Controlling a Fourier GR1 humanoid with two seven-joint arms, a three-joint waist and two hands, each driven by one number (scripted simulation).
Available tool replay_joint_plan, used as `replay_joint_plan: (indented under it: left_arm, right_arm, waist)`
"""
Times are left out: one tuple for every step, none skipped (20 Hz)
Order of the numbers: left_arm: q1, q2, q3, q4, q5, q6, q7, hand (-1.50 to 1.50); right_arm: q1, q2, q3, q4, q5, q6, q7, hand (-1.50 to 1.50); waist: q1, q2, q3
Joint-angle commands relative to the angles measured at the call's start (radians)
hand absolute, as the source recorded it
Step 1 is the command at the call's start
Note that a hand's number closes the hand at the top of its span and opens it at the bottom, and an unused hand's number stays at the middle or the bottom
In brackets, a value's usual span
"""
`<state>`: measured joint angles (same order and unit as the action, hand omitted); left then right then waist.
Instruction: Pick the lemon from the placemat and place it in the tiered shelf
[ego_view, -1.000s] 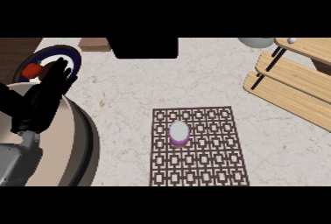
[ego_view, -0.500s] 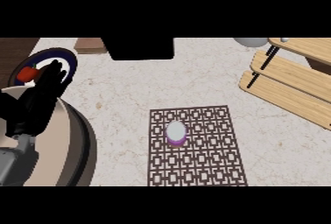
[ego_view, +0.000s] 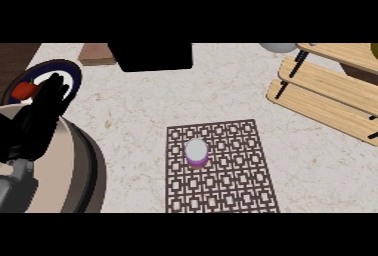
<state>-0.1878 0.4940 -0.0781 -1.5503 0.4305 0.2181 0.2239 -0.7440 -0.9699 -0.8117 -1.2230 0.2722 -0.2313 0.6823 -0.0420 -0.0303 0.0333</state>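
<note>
Only the head view to go on. The left hand (ego_view: 44, 112) sits at the left edge with fingers straight and relaxed, holding nothing; the right hand isn't in view at all.

The thing on the placemat (ego_view: 221, 167) doesn't look much like a lemon: it's a small pale rounded object (ego_view: 196, 151) with a purple base, sitting in the mat's left-middle. The tiered shelf (ego_view: 332, 95) is far right, well apart from it.

Risk-wise, I'd guess a rounded thing like that could roll or squirt out of a sideways pinch, and the shelf's slats and black struts could snag the hand going in.

Around it: a dark-rimmed plate (ego_view: 44, 75) with something red (ego_view: 26, 90) behind the left hand, a black box (ego_view: 155, 55) at the far edge. Nothing blocks the mat-to-shelf path.
</note>
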Motion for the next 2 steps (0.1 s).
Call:
replay_joint_plan:
  left_arm:
    - [0.171, -0.067, -0.076, 0.116, -0.003, 0.016, 0.058, 0.0]
    - [0.155, -0.052, -0.055, 0.125, 0.002, 0.014, 0.062, 0.0]
  right_arm:
    - [0.068, -0.041, -0.084, 0.011, -0.068, 0.091, -0.036, -1.5]
    - [0.063, -0.044, -0.089, -0.012, -0.082, 0.102, -0.031, -1.5]
  waist:
    - [-0.025, 0.023, -0.03]
    - [-0.021, 0.024, -0.032]
